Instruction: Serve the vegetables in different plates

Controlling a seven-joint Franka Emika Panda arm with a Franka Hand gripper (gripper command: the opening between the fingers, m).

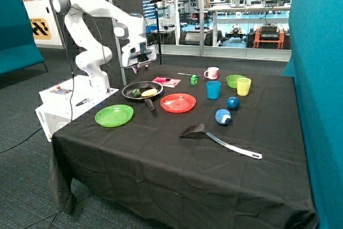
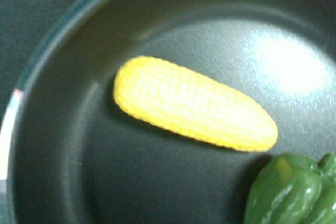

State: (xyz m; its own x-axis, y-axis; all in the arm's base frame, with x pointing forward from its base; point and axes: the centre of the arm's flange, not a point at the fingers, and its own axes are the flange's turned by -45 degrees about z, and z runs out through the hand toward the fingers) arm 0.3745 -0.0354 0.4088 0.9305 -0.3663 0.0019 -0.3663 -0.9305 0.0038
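A pale yellow toy corn cob [image 1: 149, 93] and a dark green toy pepper [image 1: 136, 93] lie side by side in the black frying pan [image 1: 128, 87]. The wrist view looks straight down on the corn [image 2: 194, 104] and the pepper [image 2: 291, 190] in the pan [image 2: 63, 145]. The bright green plate [image 1: 114, 115] and the red-orange plate [image 1: 178, 102] lie on the black tablecloth in front of the pan, with nothing on them. My gripper [image 1: 140, 68] hangs above the pan, apart from the vegetables. Its fingers do not show in the wrist view.
A black spatula [image 1: 214, 138] lies near the table's front. Two blue balls [image 1: 228, 110], a blue cup [image 1: 213, 89], a yellow cup [image 1: 243, 86], a green bowl [image 1: 233, 80], a white-and-pink mug [image 1: 211, 73], a small green cube [image 1: 194, 80] and a pink booklet [image 1: 166, 81] stand toward the back.
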